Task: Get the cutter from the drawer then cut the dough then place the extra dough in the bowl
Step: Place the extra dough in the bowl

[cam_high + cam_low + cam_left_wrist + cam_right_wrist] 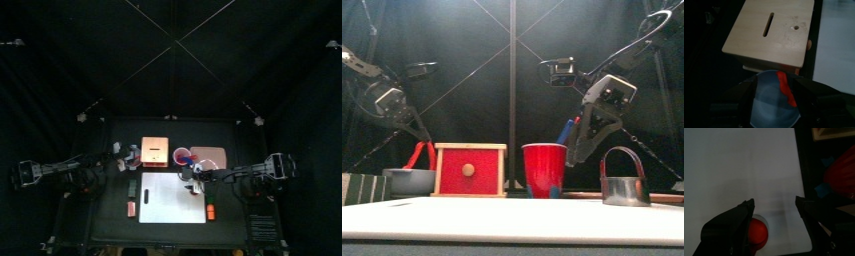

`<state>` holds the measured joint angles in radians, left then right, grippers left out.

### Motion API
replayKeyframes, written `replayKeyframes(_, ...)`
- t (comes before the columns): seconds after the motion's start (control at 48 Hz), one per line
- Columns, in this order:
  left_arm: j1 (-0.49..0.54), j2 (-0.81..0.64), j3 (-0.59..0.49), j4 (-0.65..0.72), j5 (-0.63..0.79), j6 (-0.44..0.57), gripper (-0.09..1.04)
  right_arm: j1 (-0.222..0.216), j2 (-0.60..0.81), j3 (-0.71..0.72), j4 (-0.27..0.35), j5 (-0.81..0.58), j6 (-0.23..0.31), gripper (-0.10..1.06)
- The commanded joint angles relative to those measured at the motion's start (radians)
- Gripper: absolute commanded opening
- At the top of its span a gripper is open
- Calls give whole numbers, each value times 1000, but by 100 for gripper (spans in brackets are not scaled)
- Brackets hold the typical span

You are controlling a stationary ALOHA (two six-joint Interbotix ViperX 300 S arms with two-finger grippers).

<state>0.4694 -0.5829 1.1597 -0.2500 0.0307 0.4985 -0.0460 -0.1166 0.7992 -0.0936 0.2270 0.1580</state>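
Note:
My left gripper (417, 138) hangs over the blue-grey bowl (406, 181) at the left and is letting go of a strip of red dough (420, 156). In the left wrist view the dough strip (783, 89) shows against the bowl (771, 102). The round metal cutter (624, 186) with its wire handle stands on the white cutting board (171, 198) at the back right. Seen from the right wrist, a red dough disc (755, 231) lies inside its pale rim. My right gripper (775, 203) is open above the board, holding nothing.
The wooden box (470, 169) with its red drawer front shut stands behind the board. The red cup (545, 168) with a blue knife is to its right, and the pink tray (213, 155) lies further right. A small red thing (131, 208) lies left of the board.

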Motion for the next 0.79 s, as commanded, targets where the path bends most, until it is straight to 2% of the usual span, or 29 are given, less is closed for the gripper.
replayKeyframes(0.021,2,-3,-12,-37,-29,0,87,-6,-9,-18,3,-3,-2,97)
replayKeyframes(0.188,2,-3,3,-146,-64,-12,87,-6,-3,-21,3,-3,0,97)
replayKeyframes(0.354,2,-2,20,-397,-97,-71,88,-6,-2,-25,5,-3,0,97)
replayKeyframes(0.521,3,-2,26,-592,-98,-89,88,-5,-2,-25,5,-2,0,97)
replayKeyframes(0.667,3,-3,28,-698,-98,-87,88,-5,-2,-25,5,0,0,97)
replayKeyframes(0.792,3,-2,28,-721,-98,-86,88,-5,-2,-25,5,-2,0,97)
